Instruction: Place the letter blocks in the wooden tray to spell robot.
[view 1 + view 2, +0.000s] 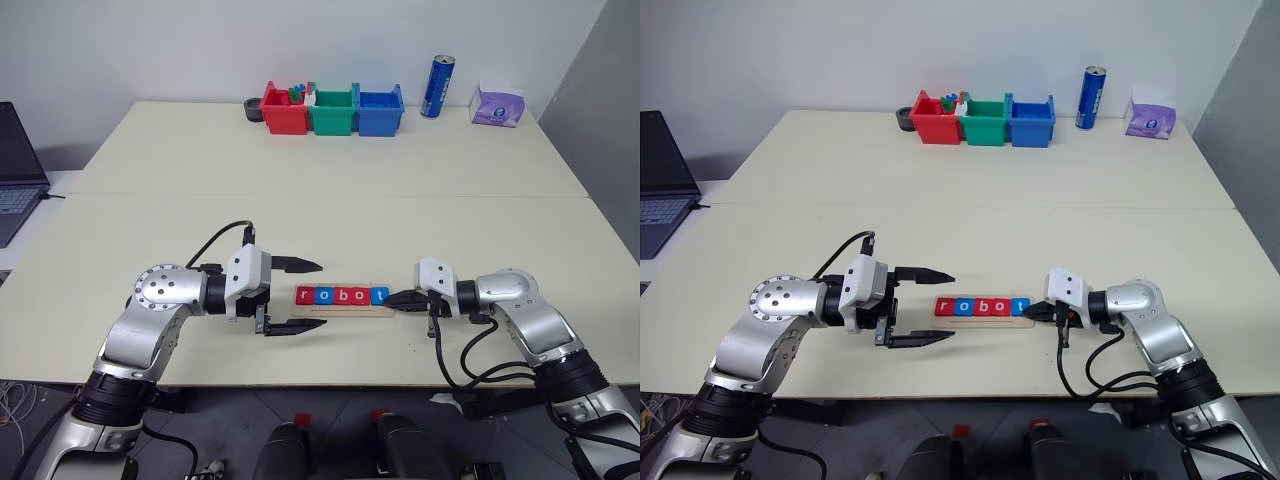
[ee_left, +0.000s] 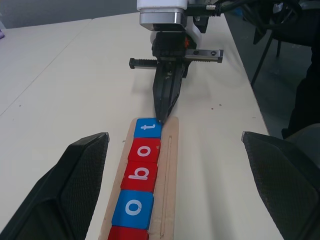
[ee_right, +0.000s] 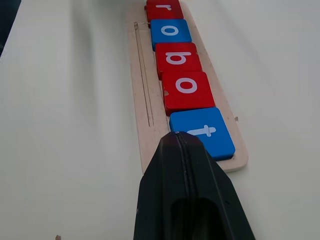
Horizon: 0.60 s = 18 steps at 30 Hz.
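Already the letter blocks point(image 1: 342, 295) sit in the wooden tray point(image 3: 145, 130) near the tabletop's point(image 1: 330, 190) front edge, reading robot (t looks slightly askew). Right hand point(image 1: 404, 298), pressed together, noses the t; a gentle squaring nudge seems due. Left hand point(image 1: 297, 297) hangs spread nearby.

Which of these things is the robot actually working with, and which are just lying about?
Job:
letter blocks
wooden tray
right tool, shut, tip at the t block

Lying about:
three bins
blue can
tissue pack
laptop
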{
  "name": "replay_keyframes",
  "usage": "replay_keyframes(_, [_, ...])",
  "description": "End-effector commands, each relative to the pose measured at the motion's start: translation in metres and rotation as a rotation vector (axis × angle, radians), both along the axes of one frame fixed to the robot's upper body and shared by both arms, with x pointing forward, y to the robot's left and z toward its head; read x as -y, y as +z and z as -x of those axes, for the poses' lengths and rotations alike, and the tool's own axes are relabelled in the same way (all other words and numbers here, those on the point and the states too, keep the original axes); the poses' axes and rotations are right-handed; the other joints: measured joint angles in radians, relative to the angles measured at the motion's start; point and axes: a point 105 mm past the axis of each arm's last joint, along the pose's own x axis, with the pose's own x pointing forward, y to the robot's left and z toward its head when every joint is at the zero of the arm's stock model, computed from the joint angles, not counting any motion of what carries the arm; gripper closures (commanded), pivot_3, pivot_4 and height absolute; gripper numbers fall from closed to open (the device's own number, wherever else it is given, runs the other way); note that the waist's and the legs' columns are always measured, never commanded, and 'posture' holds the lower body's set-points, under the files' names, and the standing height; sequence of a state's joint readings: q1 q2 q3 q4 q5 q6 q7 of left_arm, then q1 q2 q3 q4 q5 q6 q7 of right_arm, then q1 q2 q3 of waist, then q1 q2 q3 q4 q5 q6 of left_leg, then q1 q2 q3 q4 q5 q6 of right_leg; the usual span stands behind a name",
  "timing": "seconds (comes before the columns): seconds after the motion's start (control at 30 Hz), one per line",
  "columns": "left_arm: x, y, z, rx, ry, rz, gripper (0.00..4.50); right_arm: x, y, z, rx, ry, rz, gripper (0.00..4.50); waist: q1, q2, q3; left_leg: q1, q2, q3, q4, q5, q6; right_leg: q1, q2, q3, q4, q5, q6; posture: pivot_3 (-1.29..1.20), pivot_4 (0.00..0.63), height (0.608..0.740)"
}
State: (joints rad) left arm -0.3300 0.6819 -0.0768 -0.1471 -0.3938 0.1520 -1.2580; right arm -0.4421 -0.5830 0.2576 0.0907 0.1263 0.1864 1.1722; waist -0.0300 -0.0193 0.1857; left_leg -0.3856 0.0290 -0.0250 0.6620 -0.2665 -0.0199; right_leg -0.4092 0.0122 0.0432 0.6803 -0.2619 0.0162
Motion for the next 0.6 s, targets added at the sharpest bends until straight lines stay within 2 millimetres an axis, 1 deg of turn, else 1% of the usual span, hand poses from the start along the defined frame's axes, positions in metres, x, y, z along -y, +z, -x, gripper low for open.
replay_keyframes(0.03, [-0.001,0.009,0.002,0.03,-0.011,0.006,0.0,0.002,0.02,0.007,0.005,0.046,-0.035,4.49,0.0,0.0,0.0,0.0,0.0,0.0,0.0,0.0,0.0,0.0,0.0,0.0,0.0,0.0,0.0,0.0,0.15,0.74])
replay_keyframes(0.17, [-0.005,0.009,0.0,0.031,0.009,0.001,0.0,0.008,0.031,0.01,-0.011,0.055,-0.037,4.49,0.0,0.0,0.0,0.0,0.0,0.0,0.0,0.0,0.0,0.0,0.0,0.0,0.0,0.0,0.0,0.0,0.15,0.74])
replay_keyframes(0.27, [-0.014,0.009,-0.001,0.026,0.043,-0.005,0.0,0.013,0.039,0.008,-0.028,0.031,-0.044,3.9,-0.001,0.0,0.0,0.0,0.0,0.0,0.0,0.0,0.0,0.0,0.0,0.0,0.0,0.0,0.0,0.0,0.15,0.74])
replay_keyframes(0.4, [-0.036,0.006,0.001,-0.001,0.114,-0.031,0.0,0.023,0.047,0.009,-0.029,0.004,-0.032,2.53,-0.002,0.0,0.0,0.0,0.0,0.0,0.0,0.0,0.0,0.0,0.0,0.0,0.0,0.0,0.0,0.0,0.15,0.74])
replay_keyframes(0.43, [-0.044,0.005,0.001,-0.015,0.144,-0.043,0.0,0.025,0.048,0.01,-0.031,-0.005,-0.028,2.21,-0.002,0.0,0.0,0.0,0.001,0.0,-0.001,0.0,0.0,-0.001,0.0,0.0,0.0,0.0,0.0,0.0,0.15,0.74])
replay_keyframes(0.5, [-0.058,0.003,0.001,-0.039,0.192,-0.065,0.0,0.029,0.048,0.011,-0.032,-0.021,-0.021,1.44,-0.001,0.0,0.0,0.0,0.001,0.0,-0.001,0.0,0.0,-0.001,0.0,0.0,0.0,0.0,0.0,0.0,0.15,0.74])
replay_keyframes(0.6, [-0.078,-0.001,0.001,-0.081,0.265,-0.101,0.0,0.033,0.046,0.011,-0.031,-0.043,-0.004,0.42,-0.001,0.0,0.0,0.0,0.001,0.0,-0.001,0.0,0.0,-0.001,0.0,0.0,0.0,0.0,0.0,0.0,0.15,0.74])
